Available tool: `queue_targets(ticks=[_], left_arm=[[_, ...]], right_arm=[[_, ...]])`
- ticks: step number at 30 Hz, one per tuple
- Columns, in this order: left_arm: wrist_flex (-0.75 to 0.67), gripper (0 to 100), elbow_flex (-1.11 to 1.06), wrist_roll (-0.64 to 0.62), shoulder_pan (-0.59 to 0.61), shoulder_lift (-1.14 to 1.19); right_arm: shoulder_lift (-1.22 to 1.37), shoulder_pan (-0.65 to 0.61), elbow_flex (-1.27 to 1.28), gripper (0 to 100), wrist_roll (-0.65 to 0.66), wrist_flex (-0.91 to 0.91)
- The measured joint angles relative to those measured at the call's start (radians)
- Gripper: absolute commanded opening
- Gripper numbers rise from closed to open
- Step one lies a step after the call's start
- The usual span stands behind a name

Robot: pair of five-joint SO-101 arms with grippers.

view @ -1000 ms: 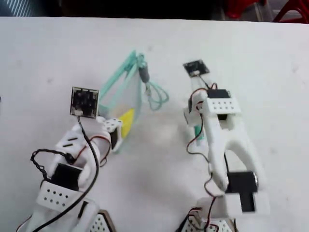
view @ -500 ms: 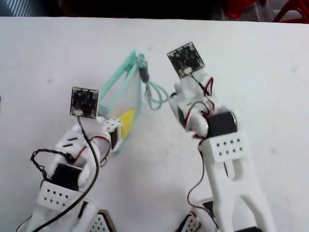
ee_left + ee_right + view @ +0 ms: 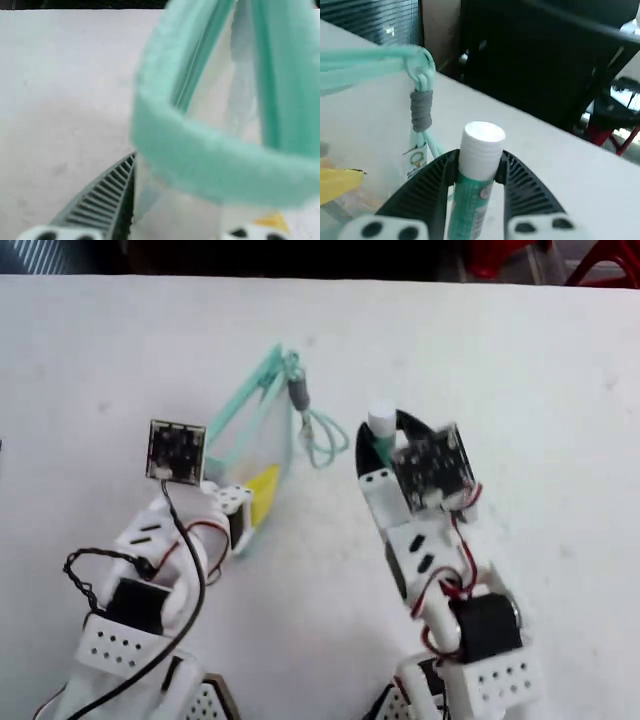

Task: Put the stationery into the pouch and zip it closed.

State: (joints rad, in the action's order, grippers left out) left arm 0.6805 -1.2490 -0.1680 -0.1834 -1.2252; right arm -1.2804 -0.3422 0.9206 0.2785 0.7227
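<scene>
Progress maybe halfway: right gripper (image 3: 479,156) clamps a glue stick (image 3: 481,140) at 3 o'clock of the open pouch (image 3: 258,430), left gripper (image 3: 241,510) seemingly pinches its rim, zip undone.

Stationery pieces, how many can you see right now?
2. A glue stick is held by the right gripper, beside the pouch; a yellow piece lies inside the pouch. The pouch may hide more.

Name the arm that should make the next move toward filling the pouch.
Right. The right hand is shut on the glue stick, close beside the open mouth of the pouch. The left hand is occupied gripping the pouch's lower end, propping it up, so it should probably just hold.
</scene>
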Motion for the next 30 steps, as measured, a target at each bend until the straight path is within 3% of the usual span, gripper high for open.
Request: queue_targets(ticks=[14,19,30], left_arm=[[0.0,25,0.0,0.0,0.0,0.0],[0.0,25,0.0,0.0,0.0,0.0],[0.0,25,0.0,0.0,0.0,0.0]], right_arm=[[-0.348,0.041,0.459,1.7,-0.002,-0.178],[-0.454,0.041,0.637,1.6,0.109,-0.264],[-0.509,0.041,0.7,1.6,0.143,-0.273]])
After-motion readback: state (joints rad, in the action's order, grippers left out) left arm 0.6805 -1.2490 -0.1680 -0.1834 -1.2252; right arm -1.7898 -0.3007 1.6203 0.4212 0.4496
